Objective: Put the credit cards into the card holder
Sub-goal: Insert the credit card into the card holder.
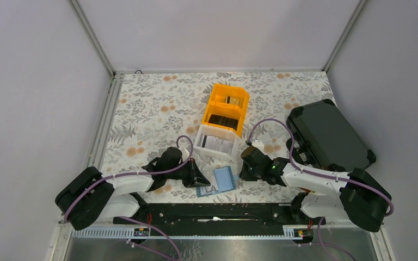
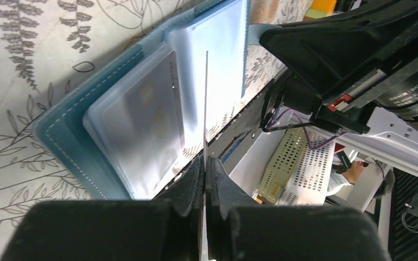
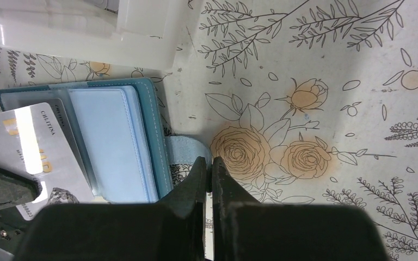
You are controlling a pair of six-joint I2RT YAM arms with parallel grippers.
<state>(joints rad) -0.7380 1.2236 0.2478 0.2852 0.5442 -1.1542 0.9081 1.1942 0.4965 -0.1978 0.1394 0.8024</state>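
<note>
The teal card holder (image 1: pixel 223 179) lies open on the floral table between my two grippers. My left gripper (image 1: pixel 198 176) is shut on a thin pale credit card (image 2: pixel 205 109), seen edge-on, its far end over the holder's clear sleeves (image 2: pixel 217 60). A silver card (image 2: pixel 141 114) rests on the holder's left half; it also shows in the right wrist view (image 3: pixel 32 147). My right gripper (image 3: pixel 211 163) is shut on the holder's side tab (image 3: pixel 185 149), at the right edge of the holder (image 3: pixel 114 141). More cards sit in the bins behind.
Two orange bins (image 1: pixel 227 106) and a white bin (image 1: pixel 216 144) stand just behind the holder, with dark and pale cards inside. A large black hard case (image 1: pixel 326 136) lies at the right. The black base rail (image 1: pixel 212 212) runs along the near edge.
</note>
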